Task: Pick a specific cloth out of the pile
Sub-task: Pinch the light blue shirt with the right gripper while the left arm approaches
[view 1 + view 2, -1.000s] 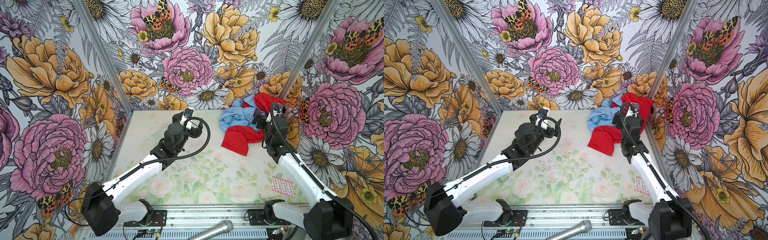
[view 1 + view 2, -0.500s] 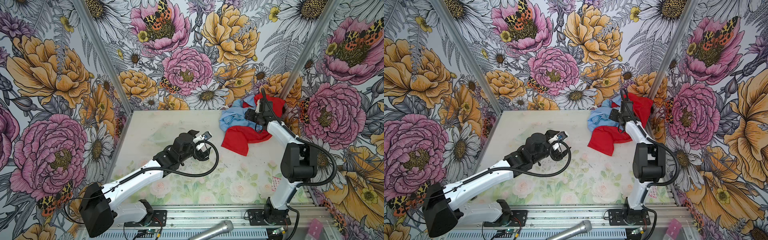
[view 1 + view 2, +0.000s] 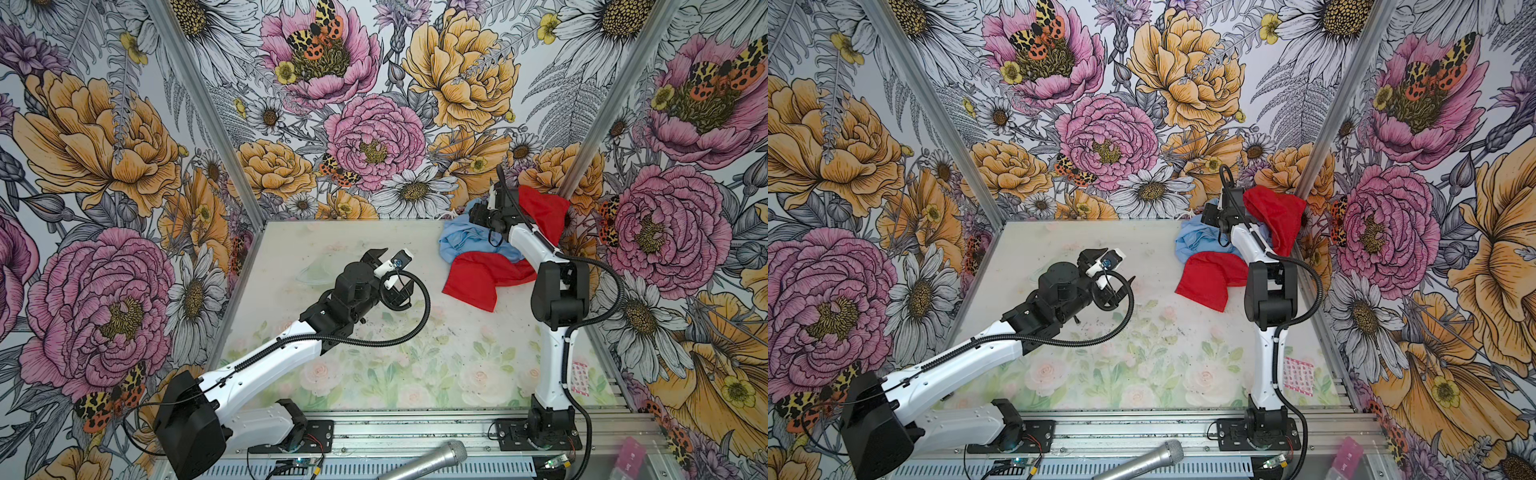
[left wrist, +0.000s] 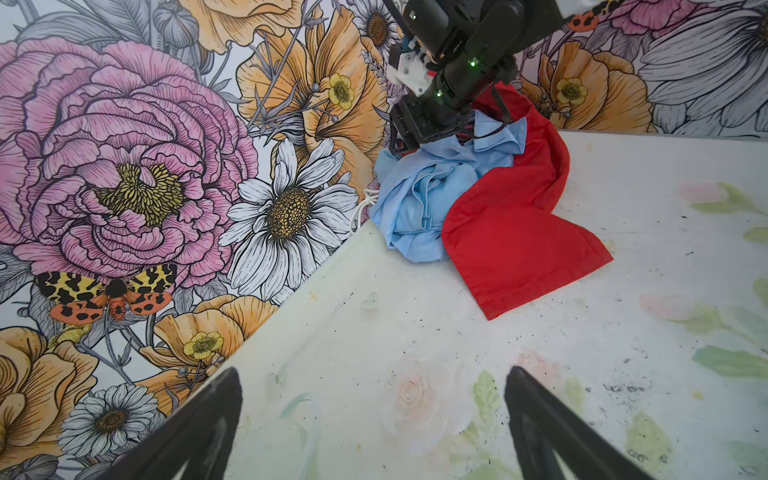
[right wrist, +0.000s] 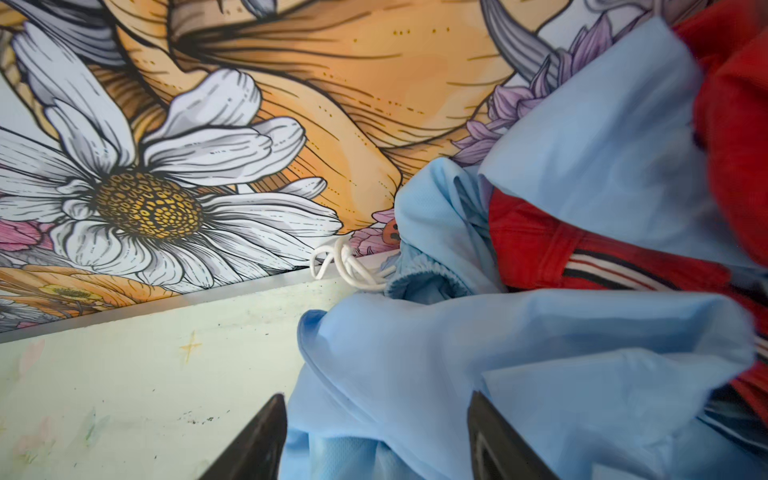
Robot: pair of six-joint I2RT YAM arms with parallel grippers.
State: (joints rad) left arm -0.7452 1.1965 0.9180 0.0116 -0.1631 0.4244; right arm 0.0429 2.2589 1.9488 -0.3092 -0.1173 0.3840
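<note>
The pile lies in the far right corner of the table. The cloth (image 3: 461, 243) (image 3: 1196, 243) (image 4: 415, 199) is smooth light blue, crumpled, with a bright red garment (image 3: 478, 278) (image 3: 1208, 278) over and around it. My right gripper (image 3: 478, 214) (image 3: 1210, 216) is down on the pile's back edge. In the right wrist view it (image 5: 376, 399) stands open astride a fold of the cloth (image 5: 519, 345), with finer blue mesh fabric underneath. My left gripper (image 3: 392, 270) (image 3: 1111, 270) (image 4: 372, 374) hangs open and empty over mid-table, left of the pile.
A smaller gathered blue cloth (image 5: 432, 232) with white strings (image 5: 345, 266) sits against the back wall. Flowered walls close in the table (image 3: 374, 353) on three sides. A microphone (image 3: 424, 457) lies on the front rail, and a pink patterned tag (image 3: 579, 376) at the right edge.
My right arm has reached forward onto the back of the pile and its jaws have narrowed around blue fabric. My left gripper has pulled back from the far side towards mid-table.
</note>
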